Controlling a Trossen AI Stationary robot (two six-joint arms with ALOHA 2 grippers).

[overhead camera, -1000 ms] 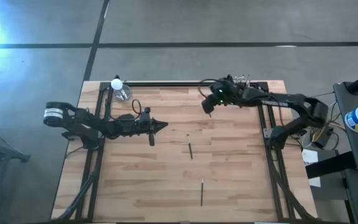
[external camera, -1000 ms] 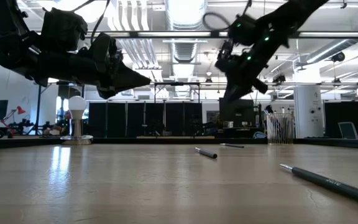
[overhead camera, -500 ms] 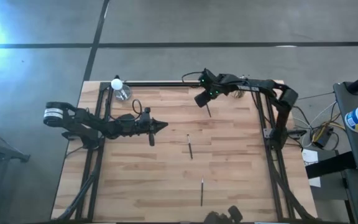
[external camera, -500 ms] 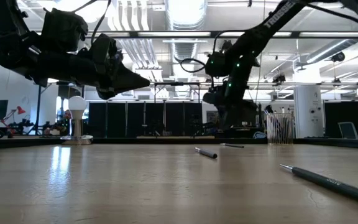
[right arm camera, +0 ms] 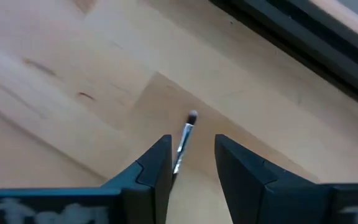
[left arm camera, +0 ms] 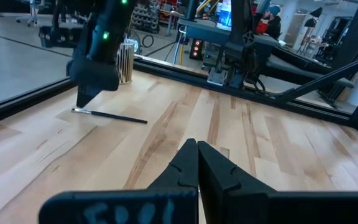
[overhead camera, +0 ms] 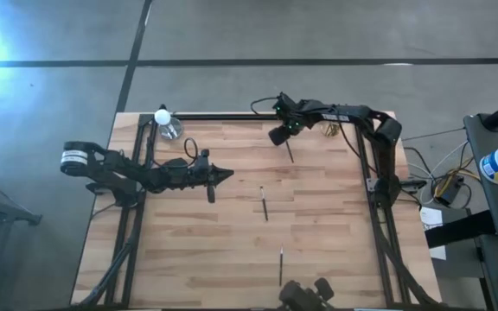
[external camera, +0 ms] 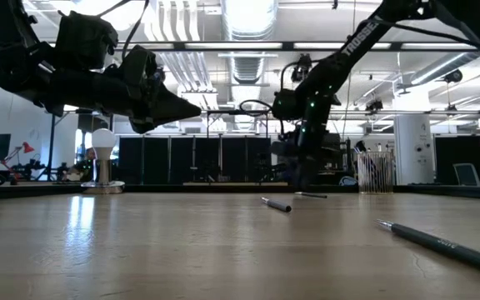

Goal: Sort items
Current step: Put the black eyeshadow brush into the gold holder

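Three thin dark sticks lie flat on the wooden table: one near the far edge [overhead camera: 290, 153], one mid-table [overhead camera: 264, 206] and one near the front [overhead camera: 281, 263]. My right gripper [overhead camera: 277, 137] is low over the far stick's pale-tipped end [right arm camera: 191, 116]. It is open, with a finger on either side of the stick [left arm camera: 107, 116]. I cannot tell whether a finger touches it. My left gripper [overhead camera: 226, 174] hangs shut above the table's left half, holding nothing.
A wire cup stands at the far right corner. A lamp with a white bulb [overhead camera: 162, 115] sits at the far left corner. A dark shape [overhead camera: 305, 294] shows at the near edge. Bare wood lies between the sticks.
My right gripper has come down from well above the table to the far stick and shifted slightly toward the table's left. Its arm has swung round behind it. The sticks have stayed where they were.
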